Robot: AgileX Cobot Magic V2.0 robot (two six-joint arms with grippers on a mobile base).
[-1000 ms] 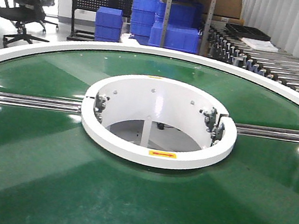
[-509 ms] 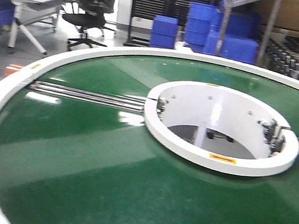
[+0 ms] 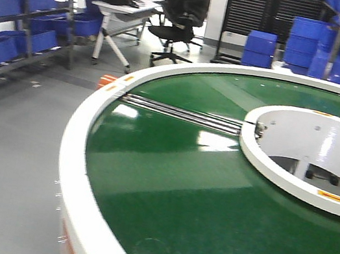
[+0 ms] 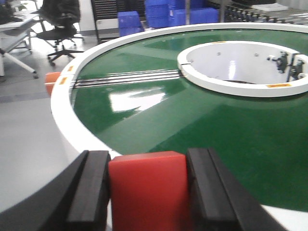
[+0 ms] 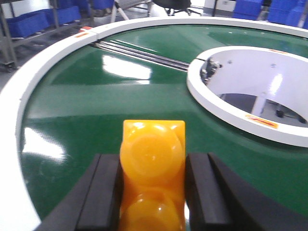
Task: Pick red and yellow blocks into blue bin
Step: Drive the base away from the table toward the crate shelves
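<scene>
In the left wrist view the red block (image 4: 147, 192), a plain cube, sits between the black fingers (image 4: 89, 192) of my left gripper (image 4: 147, 158), which is shut on it above the white rim of the table. My right gripper (image 5: 153, 160) is shut on the yellow block (image 5: 153, 144), a glossy brick with two round studs, held over the green surface. The blue bin is out of view. Only a sliver of my left gripper with the red block appears at the left edge of the front view.
A big round green table (image 3: 166, 185) with a white outer rim (image 3: 77, 170) and a white centre ring (image 3: 292, 181) fills the right. A metal rail (image 3: 185, 113) crosses it. Shelves of blue crates (image 3: 16, 27), a desk, a chair (image 3: 177, 29) and stacked blue crates (image 3: 304, 39) stand beyond grey floor.
The front view has swung left: the table has slid to the right of the frame, and the floor, shelving and desk on the left have come into sight.
</scene>
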